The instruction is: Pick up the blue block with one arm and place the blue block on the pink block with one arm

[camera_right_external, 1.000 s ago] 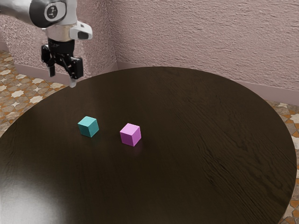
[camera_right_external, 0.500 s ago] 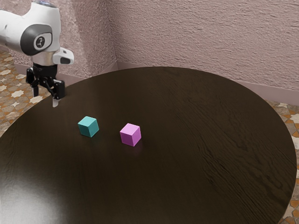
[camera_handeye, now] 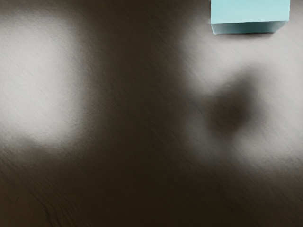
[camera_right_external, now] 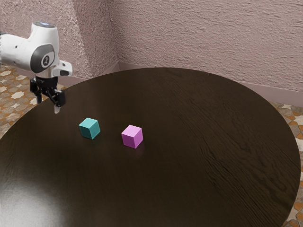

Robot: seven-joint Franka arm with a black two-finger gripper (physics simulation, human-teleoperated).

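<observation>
We see a small teal-blue cube [camera_right_external: 89, 128] resting flat near a small pink cube [camera_right_external: 132, 136]. They appear apart, not touching.

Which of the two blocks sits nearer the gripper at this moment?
The blue block: it lies on the exterior view's left of the pink block, on the side where the gripper hovers.

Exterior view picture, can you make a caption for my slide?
Gripper hangs near the dark table's edge, empty, close to the blue block; the pink block sits apart beside it.
</observation>
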